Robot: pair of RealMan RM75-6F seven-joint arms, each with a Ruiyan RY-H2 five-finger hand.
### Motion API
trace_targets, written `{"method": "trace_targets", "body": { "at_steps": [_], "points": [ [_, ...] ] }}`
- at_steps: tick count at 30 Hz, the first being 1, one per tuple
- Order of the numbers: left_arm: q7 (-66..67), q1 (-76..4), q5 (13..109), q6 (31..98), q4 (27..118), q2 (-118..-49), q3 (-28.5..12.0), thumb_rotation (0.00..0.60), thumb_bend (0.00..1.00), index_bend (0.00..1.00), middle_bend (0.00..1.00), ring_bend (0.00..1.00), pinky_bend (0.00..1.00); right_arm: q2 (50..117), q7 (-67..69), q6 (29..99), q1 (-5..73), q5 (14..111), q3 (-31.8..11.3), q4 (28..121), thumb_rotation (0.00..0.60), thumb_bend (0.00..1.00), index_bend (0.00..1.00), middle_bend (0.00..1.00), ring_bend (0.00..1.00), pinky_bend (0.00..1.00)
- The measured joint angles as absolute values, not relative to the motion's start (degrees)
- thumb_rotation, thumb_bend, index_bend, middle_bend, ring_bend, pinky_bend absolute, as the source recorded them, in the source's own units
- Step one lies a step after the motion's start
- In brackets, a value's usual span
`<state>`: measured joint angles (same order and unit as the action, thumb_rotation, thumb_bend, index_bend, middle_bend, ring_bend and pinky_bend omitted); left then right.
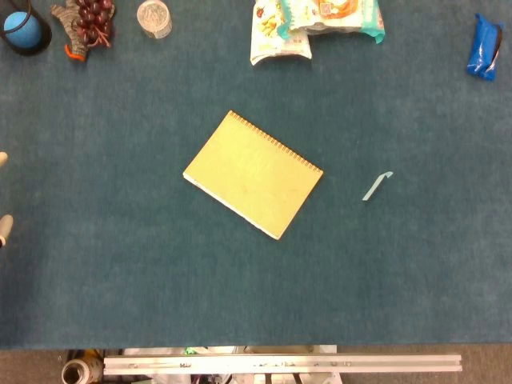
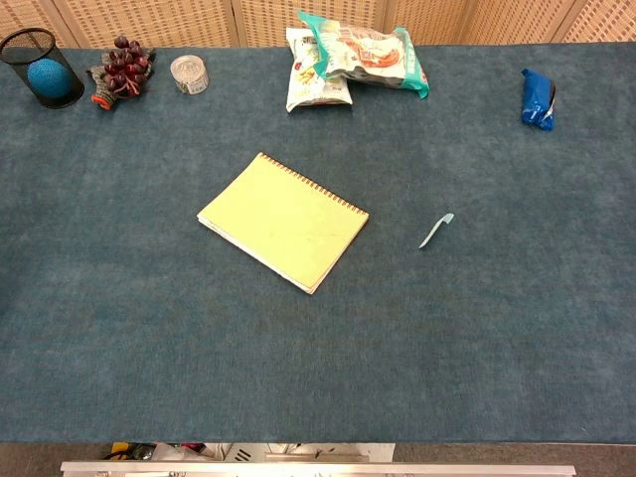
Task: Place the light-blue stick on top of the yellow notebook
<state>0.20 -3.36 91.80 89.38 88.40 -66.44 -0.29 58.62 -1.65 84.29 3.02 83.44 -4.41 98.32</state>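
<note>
The yellow spiral notebook (image 1: 253,174) (image 2: 283,221) lies flat and turned at an angle in the middle of the blue table. The light-blue stick (image 1: 377,186) (image 2: 435,231), short with a bent upper end, lies on the cloth to the right of the notebook, well apart from it. Only two pale fingertips (image 1: 5,228) of my left hand poke in at the left edge of the head view, spread apart with nothing between them, far from both objects. My right hand appears in neither view.
Along the far edge stand a black mesh cup with a blue ball (image 2: 45,70), a grape bunch (image 2: 121,66), a small clear jar (image 2: 189,74), snack bags (image 2: 348,62) and a blue packet (image 2: 537,98). The table's front edge (image 1: 280,364) has a metal rail.
</note>
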Motion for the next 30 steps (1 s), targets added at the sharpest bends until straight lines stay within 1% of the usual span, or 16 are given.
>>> {"method": "trace_targets", "body": {
  "at_steps": [10, 25, 30],
  "points": [
    [0.2, -3.1, 91.8, 89.7, 88.4, -66.4, -0.1, 0.6, 0.27, 0.17, 0.18, 0.17, 0.17, 58.3, -1.3, 81.0, 4.6, 84.0, -3.8, 98.1, 0.6, 0.23, 0.46, 0.56, 0.57, 0.72],
    [-0.3, -2.7, 91.9, 90.3, 88.2, -66.2, 0.0, 0.6, 0.27, 0.16, 0.18, 0.17, 0.17, 57.3, 1.3, 78.5, 7.7, 90.1, -2.3, 97.7, 0.6, 0.23, 0.46, 0.56, 0.57, 0.72],
    [-0.6, -2.7, 91.9, 90.3, 88.1, -66.2, 0.0, 0.6, 0.27, 0.17, 0.18, 0.17, 0.17, 57.4, 1.4, 77.6, 8.6, 91.0, -1.8, 97.4, 0.6, 0.23, 0.46, 0.59, 0.57, 0.72]
  ]
}}
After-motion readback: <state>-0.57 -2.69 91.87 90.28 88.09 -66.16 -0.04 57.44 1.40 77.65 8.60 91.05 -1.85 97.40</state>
